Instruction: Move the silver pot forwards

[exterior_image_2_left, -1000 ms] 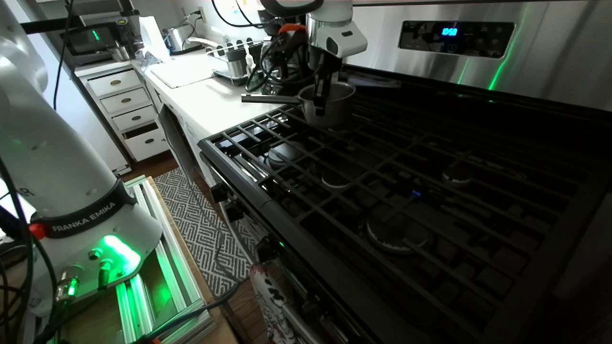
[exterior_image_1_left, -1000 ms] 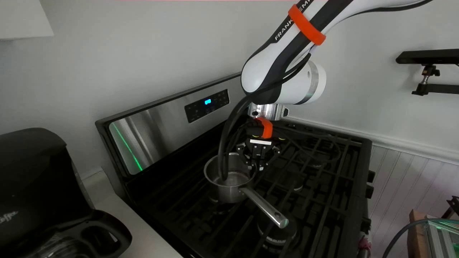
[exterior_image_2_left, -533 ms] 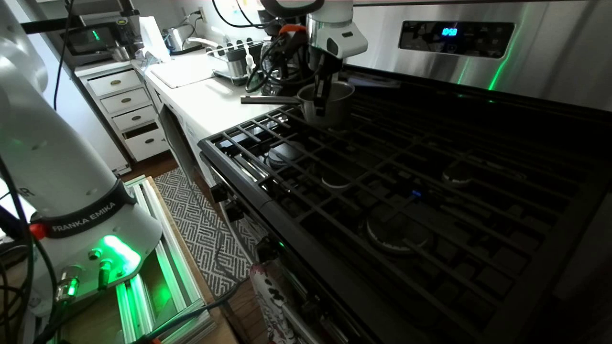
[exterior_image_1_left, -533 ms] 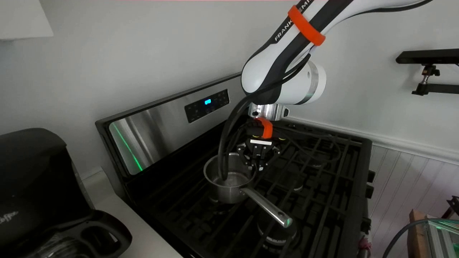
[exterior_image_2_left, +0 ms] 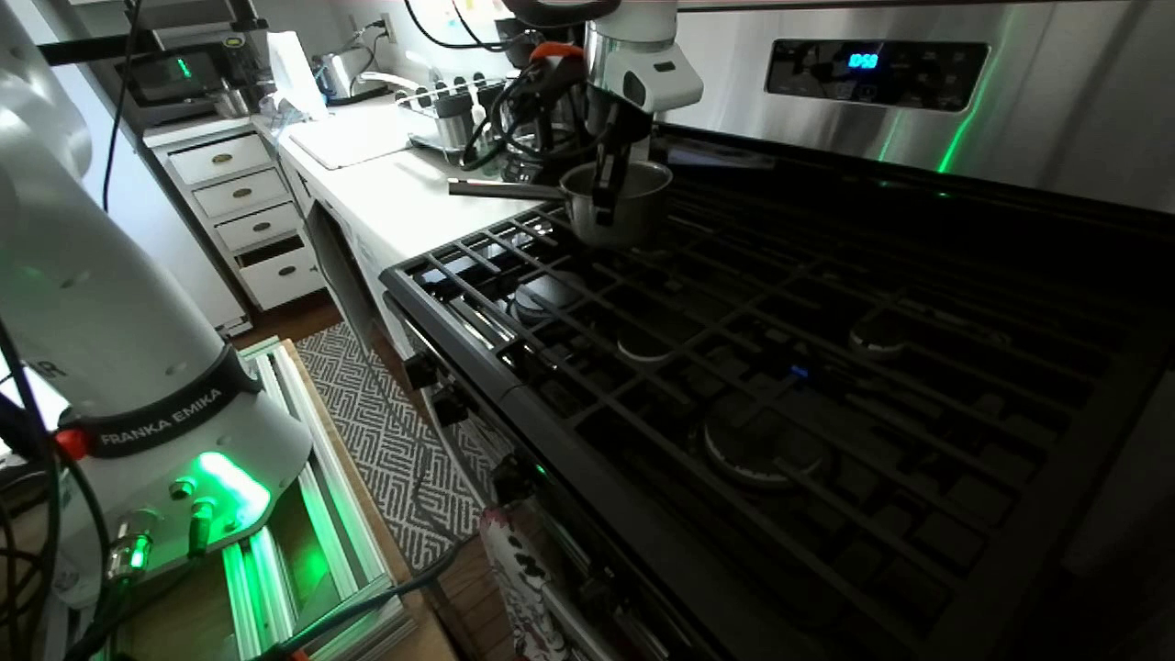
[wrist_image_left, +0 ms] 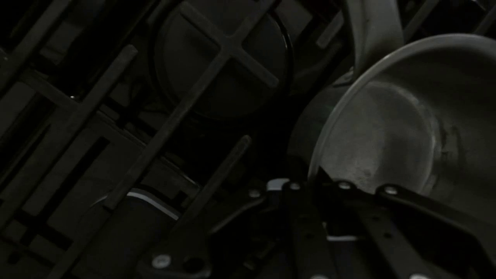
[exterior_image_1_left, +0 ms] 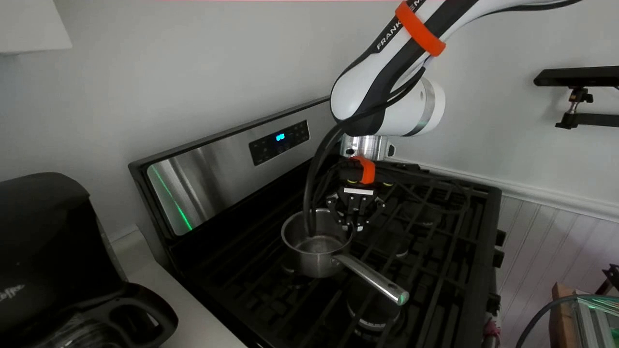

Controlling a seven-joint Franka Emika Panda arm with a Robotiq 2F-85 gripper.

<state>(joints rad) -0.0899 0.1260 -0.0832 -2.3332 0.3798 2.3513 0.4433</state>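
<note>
Probably light, stiff and slick, the pot (exterior_image_1_left: pixel 316 265) suits a hold on its rim (wrist_image_left: pixel 336 109), but could twist there. It is near the back corner of the surface (exterior_image_2_left: pixel 445 337), by the counter (exterior_image_2_left: pixel 422 202). The wrist view shows the hand (wrist_image_left: pixel 313 178) clamped on that rim; only both exterior views show the end of the handle (exterior_image_1_left: pixel 373 277).

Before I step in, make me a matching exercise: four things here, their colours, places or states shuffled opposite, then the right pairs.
1. silver saucepan
2. clock display
3. coffee maker
4. rug

A. glowing blue
B. gray-and-white, maze-patterned
C. held at the edge by the fingers
D. black, beside the stove

Pairs: 1-C, 2-A, 3-D, 4-B
</note>
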